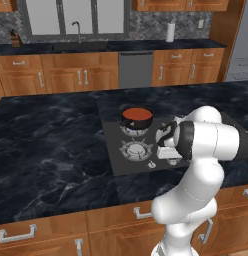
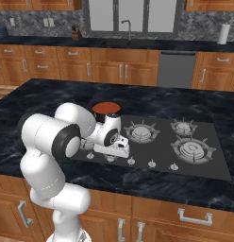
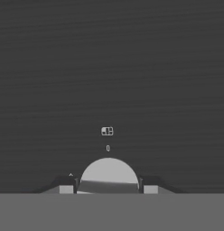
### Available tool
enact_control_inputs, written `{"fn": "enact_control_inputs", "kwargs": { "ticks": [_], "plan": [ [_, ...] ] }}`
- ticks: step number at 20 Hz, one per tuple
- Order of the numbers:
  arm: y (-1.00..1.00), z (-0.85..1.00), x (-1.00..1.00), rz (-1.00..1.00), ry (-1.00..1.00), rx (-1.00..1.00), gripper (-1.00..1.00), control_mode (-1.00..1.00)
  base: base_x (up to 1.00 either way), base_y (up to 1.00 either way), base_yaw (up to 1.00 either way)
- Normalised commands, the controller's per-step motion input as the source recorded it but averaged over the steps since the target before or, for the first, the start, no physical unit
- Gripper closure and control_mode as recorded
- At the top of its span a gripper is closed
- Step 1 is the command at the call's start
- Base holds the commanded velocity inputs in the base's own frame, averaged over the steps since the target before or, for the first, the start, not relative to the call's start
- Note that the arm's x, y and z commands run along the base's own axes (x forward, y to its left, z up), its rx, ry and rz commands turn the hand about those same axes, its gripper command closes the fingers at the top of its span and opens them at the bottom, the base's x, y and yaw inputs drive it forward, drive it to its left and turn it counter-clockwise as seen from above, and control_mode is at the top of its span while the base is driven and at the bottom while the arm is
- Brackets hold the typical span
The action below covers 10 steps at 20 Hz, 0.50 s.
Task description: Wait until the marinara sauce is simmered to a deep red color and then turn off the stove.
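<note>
The claw (image 3: 108,187) sits half-open around a silver knob (image 3: 109,173) on the stove (image 3: 132,67) (small "0" mark (image 3: 108,148) above); marinara sauce (image 1: 137,114) is orange-red

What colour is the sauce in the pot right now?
The marinara sauce is orange-red, in a small dark pot; the left base view shows it best.

wood cabinets (image 1: 66,75), black marbled countertop (image 1: 51,145), window (image 2: 130,14) over the sink (image 2: 128,41).
</note>
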Motion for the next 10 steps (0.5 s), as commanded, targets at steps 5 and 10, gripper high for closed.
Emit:
{"fn": "enact_control_inputs", "kwargs": {
  "ticks": [5,10],
  "plan": [
    [0.0,0.0,0.0,0.0,0.0,0.0,1.0,-1.0,0.0,0.0,0.0],
    [0.0,0.0,0.0,0.0,0.0,0.0,1.0,-1.0,0.0,0.0,0.0]
  ]
}}
